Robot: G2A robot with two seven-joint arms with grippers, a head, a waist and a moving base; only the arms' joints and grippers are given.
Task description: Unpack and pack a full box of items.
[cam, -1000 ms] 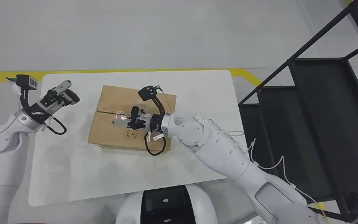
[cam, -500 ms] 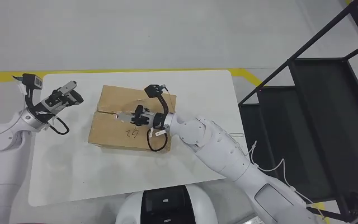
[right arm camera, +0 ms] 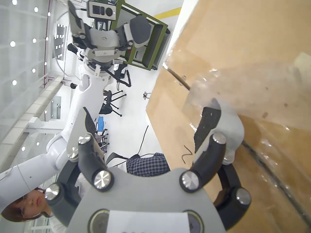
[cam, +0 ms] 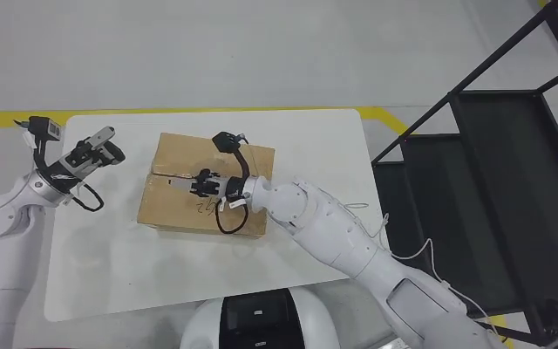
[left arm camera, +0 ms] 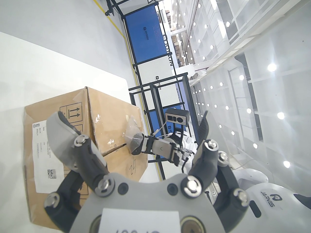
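A closed cardboard box (cam: 179, 155) lies left of centre on the white table (cam: 305, 140). Clear tape (cam: 179, 184) runs along its top seam. My right gripper (cam: 194, 185) rests on the box top at the seam. It is open (right arm camera: 148, 120), with one finger (right arm camera: 211, 122) pressed against a lifted, crumpled piece of the tape (right arm camera: 243, 86) and the other clear of the box. My left gripper (cam: 109, 144) hangs open off the box's left side, above the table. Nothing is between its fingers (left arm camera: 60, 124). From there the box (left arm camera: 116, 115) and raised tape (left arm camera: 132, 127) are visible.
A black metal stair frame (cam: 471, 148) stands to the right of the table. A yellow floor line (cam: 174, 111) runs behind the table's far edge. Bare tabletop lies in front of and to the right of the box.
My right gripper has slid leftward along the box's seam after a small shift to the right. The left gripper wobbled slightly and is back near where it was.
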